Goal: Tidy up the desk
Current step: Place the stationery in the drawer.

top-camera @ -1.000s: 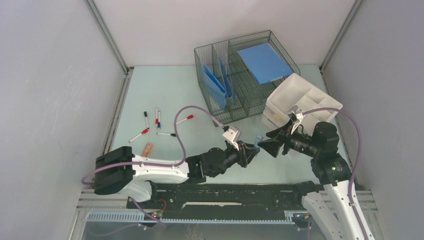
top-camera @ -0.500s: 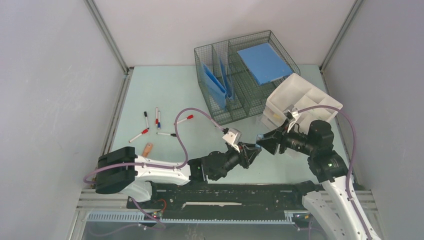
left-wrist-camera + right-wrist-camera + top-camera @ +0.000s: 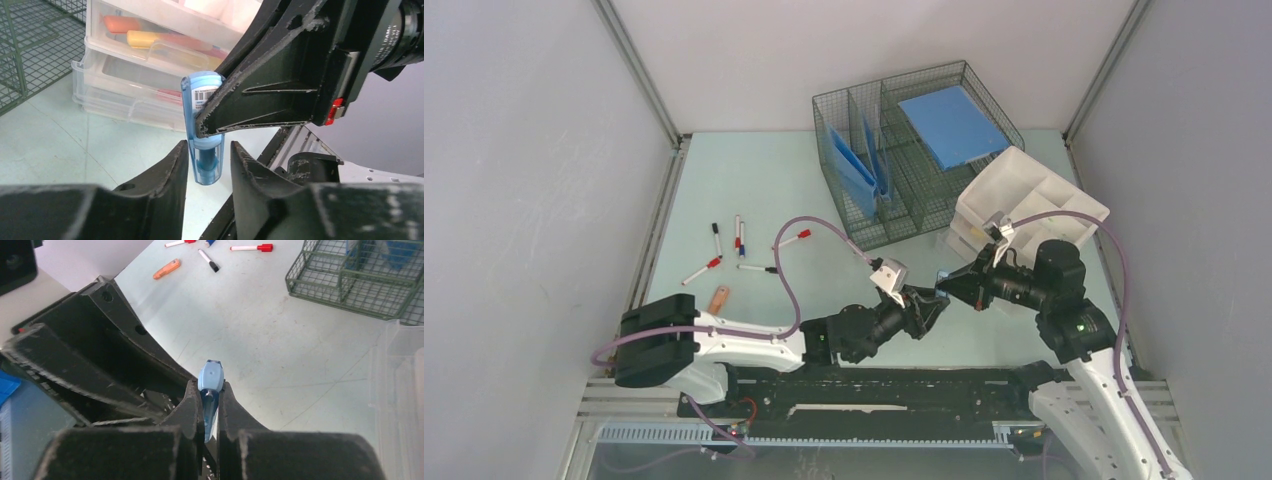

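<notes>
pale mint-green table below; small translucent blue stick runs between the slightly open fingers of the left end effector, its far end clamped in the right end effector.

Open going over the bare pale mint-green flat desk in the upper left of the top view. Blocked at upper centre by the dark wire-mesh divided basket, at right by the white plastic drawer organiser just beside it, and at left centre by scattered white capped markers and a small orange stick. Tight at lower centre, with the black left gripper and black right gripper nose to nose around a small light-blue plastic tube, beside a looping purple cable.
</notes>
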`<action>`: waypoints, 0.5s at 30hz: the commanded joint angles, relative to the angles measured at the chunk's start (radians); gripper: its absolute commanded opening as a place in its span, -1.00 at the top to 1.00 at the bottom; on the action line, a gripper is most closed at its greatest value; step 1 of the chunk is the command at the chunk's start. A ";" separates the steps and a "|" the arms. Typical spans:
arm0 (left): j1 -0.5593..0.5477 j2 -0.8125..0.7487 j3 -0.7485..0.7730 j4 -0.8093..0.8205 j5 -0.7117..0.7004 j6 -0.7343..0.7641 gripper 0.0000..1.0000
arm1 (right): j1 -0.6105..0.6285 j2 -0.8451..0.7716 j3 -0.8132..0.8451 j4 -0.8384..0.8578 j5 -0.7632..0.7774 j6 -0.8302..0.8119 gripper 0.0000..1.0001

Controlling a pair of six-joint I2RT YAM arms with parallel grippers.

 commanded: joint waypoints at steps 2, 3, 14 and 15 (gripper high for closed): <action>-0.011 -0.079 -0.040 0.072 0.013 0.068 -0.01 | -0.003 -0.027 0.002 0.031 0.050 -0.092 1.00; -0.011 -0.098 -0.062 0.074 0.002 0.078 -0.11 | -0.011 -0.032 0.002 0.026 0.047 -0.123 1.00; -0.010 -0.354 -0.265 -0.085 -0.264 0.143 -1.00 | -0.118 -0.083 0.044 -0.139 0.054 -0.509 1.00; -0.009 -0.375 -0.273 -0.122 -0.286 0.136 -1.00 | -0.125 -0.086 0.044 -0.145 0.077 -0.532 1.00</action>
